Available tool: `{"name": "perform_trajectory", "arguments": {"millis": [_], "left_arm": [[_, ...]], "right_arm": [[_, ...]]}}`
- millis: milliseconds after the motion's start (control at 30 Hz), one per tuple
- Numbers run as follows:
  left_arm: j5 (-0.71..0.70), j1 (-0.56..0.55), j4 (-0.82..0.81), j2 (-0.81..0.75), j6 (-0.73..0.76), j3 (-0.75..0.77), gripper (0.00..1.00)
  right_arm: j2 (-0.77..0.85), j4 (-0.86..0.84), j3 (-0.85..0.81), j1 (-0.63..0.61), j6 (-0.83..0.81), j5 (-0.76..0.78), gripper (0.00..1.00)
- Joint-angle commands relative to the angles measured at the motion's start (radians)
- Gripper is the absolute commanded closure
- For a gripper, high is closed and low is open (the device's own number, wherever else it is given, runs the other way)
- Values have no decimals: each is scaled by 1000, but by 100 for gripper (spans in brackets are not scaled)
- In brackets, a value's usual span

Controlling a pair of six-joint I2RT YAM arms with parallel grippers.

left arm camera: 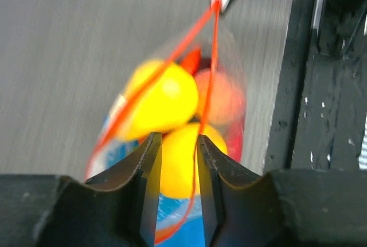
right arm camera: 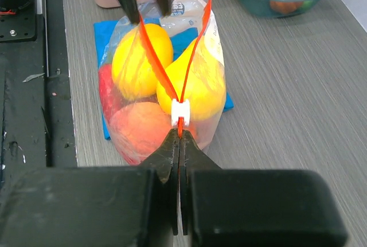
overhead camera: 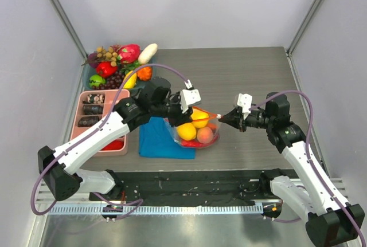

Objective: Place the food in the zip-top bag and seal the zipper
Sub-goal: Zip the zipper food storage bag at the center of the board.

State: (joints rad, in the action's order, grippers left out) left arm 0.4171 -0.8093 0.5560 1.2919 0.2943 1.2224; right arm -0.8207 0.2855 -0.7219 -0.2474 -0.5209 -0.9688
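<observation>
Clear zip-top bag [overhead camera: 195, 129], mid-table on blue cloth [overhead camera: 155, 141], already holds food [right arm camera: 140, 61]; zipper [right arm camera: 156, 55] gapes unsealed, right gripper [right arm camera: 179, 135] clamped on its right end, left gripper [left arm camera: 178, 138] part-open at the left end; sealing remains.

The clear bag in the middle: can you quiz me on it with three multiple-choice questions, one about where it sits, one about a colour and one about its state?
1. What lies under part of the zip-top bag?
A. a blue cloth
B. a wooden board
C. a metal plate

2. What colour is the zipper?
A. green
B. orange-red
C. black

3. How is the bag's mouth?
A. sealed end to end
B. cut off
C. open, with its two strips spread apart

Answers:
1 A: the blue cloth shows around and beneath the bag.
2 B: both strips along the mouth are orange-red.
3 C: the strips meet only at the white slider, just in front of the right gripper, which is shut on the zipper's end.
</observation>
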Motion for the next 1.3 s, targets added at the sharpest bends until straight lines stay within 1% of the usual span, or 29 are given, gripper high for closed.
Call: {"name": "perform_trajectory", "arguments": {"millis": [0,33,100,133,200,233,300,467,567,600,667,700,767,800,867,900,967,1133,1233,1267], "left_arm": [[22,-5,-102,9,58,133,63],[20,-13,-103,20,68,149,59],[32,-25,-102,58,106,183,56],[34,-40,-106,69,118,190,52],[43,-56,-136,101,132,206,47],[48,-74,-140,112,137,213,42],[60,-86,-149,150,140,238,40],[86,-125,-148,204,144,275,40],[83,-134,-172,224,144,273,42],[83,-137,-176,231,141,278,46],[84,-140,-177,250,132,284,50],[86,-140,-176,254,131,284,55],[89,-140,-171,264,132,285,62],[86,-140,-166,265,137,285,67],[68,-140,-160,265,134,284,68],[65,-140,-162,264,131,282,67],[80,-140,-163,259,128,276,65],[94,-142,-171,280,85,296,64],[98,-142,-165,290,75,295,69],[100,-142,-160,288,75,290,77]], "right_arm": [[-1,-14,-40,-4,-5,-27,99],[-3,-14,-42,-4,-4,-27,99],[-6,-14,-53,-4,2,-24,99],[-6,-14,-56,-4,8,-21,99],[-8,-14,-60,-4,28,-7,99],[-6,-14,-60,-6,35,-2,99],[0,-12,-60,-6,39,4,99],[3,-12,-63,-9,48,10,99],[6,-17,-63,-9,56,12,99],[8,-19,-63,-10,62,13,99],[8,-17,-65,-10,65,19,99],[8,-17,-65,-12,65,19,99],[12,-17,-65,-10,68,24,99],[12,-17,-65,-12,70,24,99],[17,-19,-65,-12,70,27,99],[15,-17,-65,-12,71,27,99],[11,-26,-63,-12,88,28,99],[-1,-55,-66,-15,110,27,99],[-3,-51,-70,-15,107,31,99],[-1,-51,-70,-15,104,33,99]]}}
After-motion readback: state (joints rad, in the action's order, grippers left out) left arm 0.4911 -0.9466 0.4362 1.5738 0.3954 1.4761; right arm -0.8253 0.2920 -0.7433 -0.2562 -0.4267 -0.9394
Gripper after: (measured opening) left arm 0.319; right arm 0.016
